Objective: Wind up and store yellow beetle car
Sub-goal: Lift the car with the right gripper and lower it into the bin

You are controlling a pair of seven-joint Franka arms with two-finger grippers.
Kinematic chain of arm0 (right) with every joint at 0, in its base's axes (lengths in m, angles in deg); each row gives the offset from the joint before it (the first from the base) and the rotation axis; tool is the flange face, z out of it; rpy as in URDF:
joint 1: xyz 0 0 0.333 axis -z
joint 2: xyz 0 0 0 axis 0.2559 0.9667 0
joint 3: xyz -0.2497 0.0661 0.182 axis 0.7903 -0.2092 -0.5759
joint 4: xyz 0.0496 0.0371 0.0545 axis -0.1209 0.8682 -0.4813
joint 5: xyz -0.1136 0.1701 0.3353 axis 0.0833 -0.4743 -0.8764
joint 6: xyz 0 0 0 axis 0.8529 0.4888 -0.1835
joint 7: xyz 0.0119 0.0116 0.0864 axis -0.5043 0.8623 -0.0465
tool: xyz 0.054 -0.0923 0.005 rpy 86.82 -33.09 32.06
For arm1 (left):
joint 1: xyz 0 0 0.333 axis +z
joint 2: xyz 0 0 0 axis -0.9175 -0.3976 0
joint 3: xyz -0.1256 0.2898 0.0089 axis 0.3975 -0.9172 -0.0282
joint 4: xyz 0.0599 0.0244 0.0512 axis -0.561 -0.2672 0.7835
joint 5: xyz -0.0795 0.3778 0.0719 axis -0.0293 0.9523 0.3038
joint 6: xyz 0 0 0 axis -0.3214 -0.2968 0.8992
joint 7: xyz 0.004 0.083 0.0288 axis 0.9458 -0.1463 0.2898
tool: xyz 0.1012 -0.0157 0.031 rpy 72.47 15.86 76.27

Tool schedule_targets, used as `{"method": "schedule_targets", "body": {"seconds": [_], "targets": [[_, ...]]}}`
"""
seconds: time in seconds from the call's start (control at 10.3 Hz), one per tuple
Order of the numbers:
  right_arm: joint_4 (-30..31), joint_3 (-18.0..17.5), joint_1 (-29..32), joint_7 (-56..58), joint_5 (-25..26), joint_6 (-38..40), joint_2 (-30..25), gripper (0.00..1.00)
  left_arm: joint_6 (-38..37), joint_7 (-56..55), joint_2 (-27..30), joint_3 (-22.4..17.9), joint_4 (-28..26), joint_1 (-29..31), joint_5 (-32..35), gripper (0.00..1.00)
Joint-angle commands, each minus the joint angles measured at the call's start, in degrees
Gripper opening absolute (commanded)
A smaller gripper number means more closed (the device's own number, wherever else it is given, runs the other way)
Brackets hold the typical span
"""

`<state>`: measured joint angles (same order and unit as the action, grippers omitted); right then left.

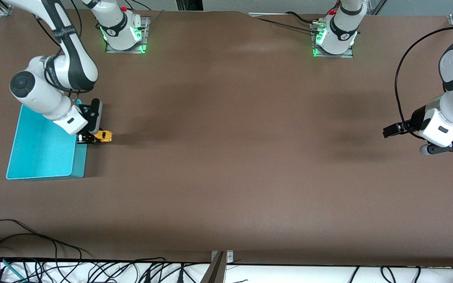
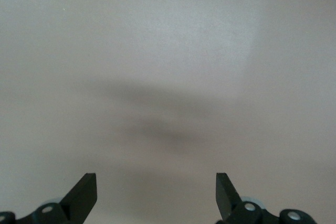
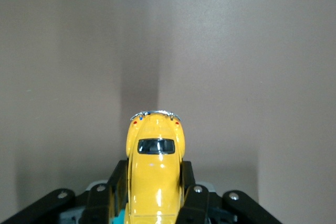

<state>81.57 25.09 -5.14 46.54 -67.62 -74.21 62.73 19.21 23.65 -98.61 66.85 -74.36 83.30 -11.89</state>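
The yellow beetle car point(image 1: 104, 135) is a tiny rounded toy with dark windows. It is above the table surface beside the turquoise bin point(image 1: 41, 157), toward the right arm's end of the table. My right gripper point(image 1: 92, 137) is shut on the car, its fingers point(image 3: 107, 195) pressed on both sides of the car's body point(image 3: 155, 171). The wheels do not touch the table. My left gripper point(image 1: 446, 147) is open and empty, held over bare table at the left arm's end; its fingertips point(image 2: 84, 192) stand wide apart.
The turquoise bin is a shallow rectangular tray, partly hidden under the right arm. Cables point(image 1: 34, 251) lie along the table edge nearest the front camera. A black cable point(image 1: 285, 25) lies near the left arm's base.
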Motion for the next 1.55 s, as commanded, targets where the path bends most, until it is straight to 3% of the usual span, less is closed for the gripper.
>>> {"method": "schedule_targets", "body": {"seconds": [0.0,0.58,0.87,1.45], "targets": [[0.4,-0.7,3.2,2.4,-1.0,6.8,-4.8,0.0,-0.9,1.0,0.0,0.3,0.6,0.1,1.2,1.0],[-2.3,-0.4,13.1,17.7,-0.9,8.6,-1.1,0.0,-0.9,1.0,0.0,0.3,0.6,0.1,1.2,1.0],[-6.2,-0.4,17.6,26.9,-0.4,8.6,4.6,0.0,-0.9,1.0,0.0,0.3,0.6,0.1,1.2,1.0],[-11.9,-0.3,21.6,32.4,1.1,8.1,14.0,0.0,-0.9,1.0,-0.1,0.3,0.6,0.1,1.2,1.0]]}}
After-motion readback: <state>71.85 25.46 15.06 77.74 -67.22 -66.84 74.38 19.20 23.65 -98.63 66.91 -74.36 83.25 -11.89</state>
